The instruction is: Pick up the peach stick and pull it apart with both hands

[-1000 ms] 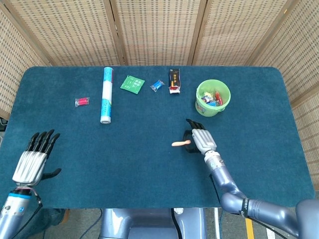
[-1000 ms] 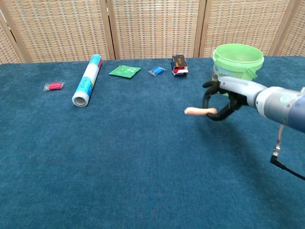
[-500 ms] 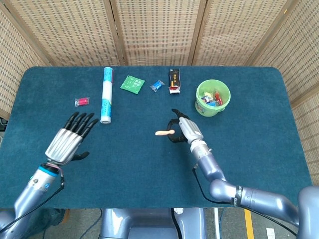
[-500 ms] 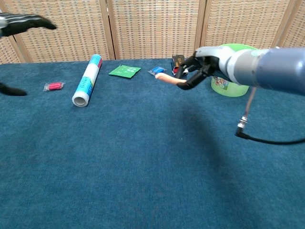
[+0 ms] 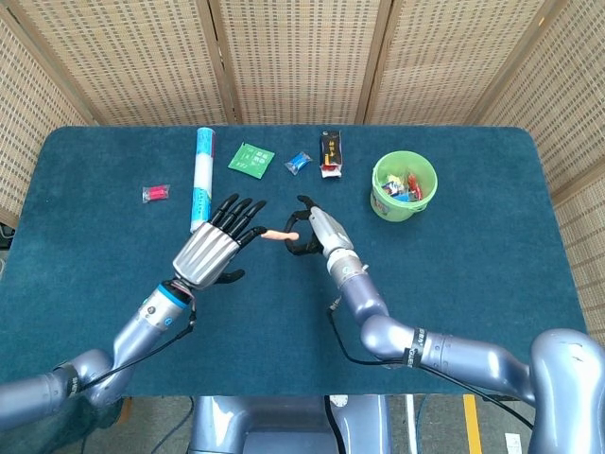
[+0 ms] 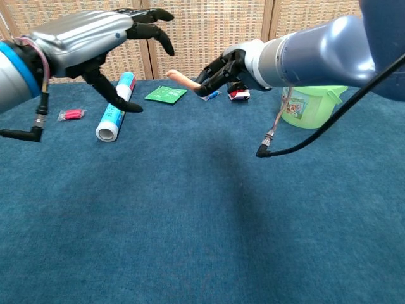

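The peach stick (image 5: 278, 235) (image 6: 182, 78) is held in the air above the middle of the table, pinched at its right end by my right hand (image 5: 315, 232) (image 6: 223, 68). Its free end points left toward my left hand (image 5: 216, 248) (image 6: 95, 39), which is raised with its fingers spread and holds nothing. The left fingertips (image 5: 253, 211) are just short of the stick's free end; I cannot tell whether they touch it.
Along the far side of the blue table lie a red packet (image 5: 155, 193), a white and blue roll (image 5: 201, 180), a green packet (image 5: 250, 159), a small blue wrapper (image 5: 298, 163) and a dark box (image 5: 330, 152). A green bucket (image 5: 380, 202) with small items stands at right.
My right hand has lifted the stick and carried it left and up. My left hand has risen from the table's near left corner and moved right, close to the stick's free end.
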